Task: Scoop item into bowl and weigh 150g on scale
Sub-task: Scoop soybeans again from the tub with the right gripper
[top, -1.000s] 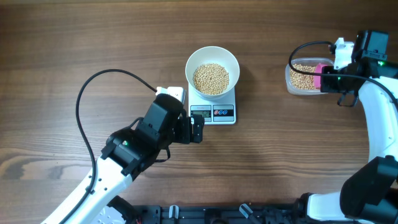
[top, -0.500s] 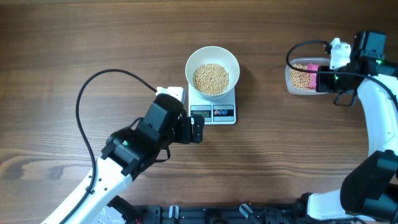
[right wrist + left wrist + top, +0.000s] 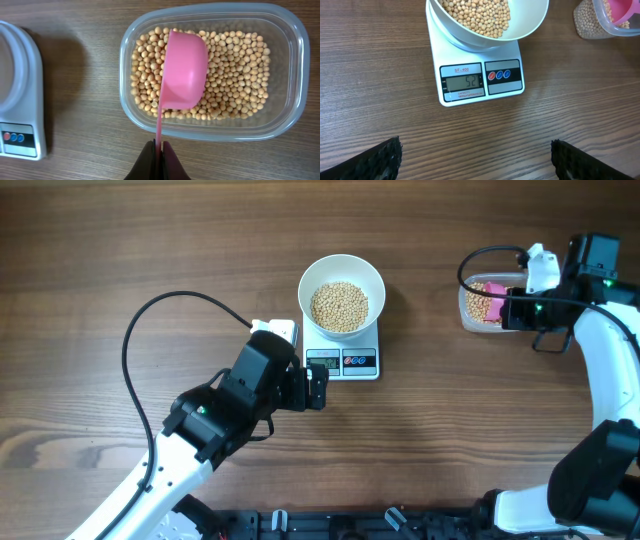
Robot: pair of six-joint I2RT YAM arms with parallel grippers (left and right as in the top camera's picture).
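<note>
Partly done: beans (image 3: pixel 480 15) in bowl (image 3: pixel 532 22) on scale (image 3: pixel 479 54) ahead of spread left gripper (image 3: pixel 477 160), display (image 3: pixel 465 81) near 52 of 150. Right gripper (image 3: pixel 158 150) pinching pink scoop (image 3: pixel 184 70) over tub (image 3: pixel 296 60) beyond its tips; more scoops needed.

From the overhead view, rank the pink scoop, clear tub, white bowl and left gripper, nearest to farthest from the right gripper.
1. Pink scoop, held by the right gripper, far right.
2. Clear tub, just beneath the scoop.
3. White bowl, centre, on the scale.
4. Left gripper, below-left of the scale.
</note>
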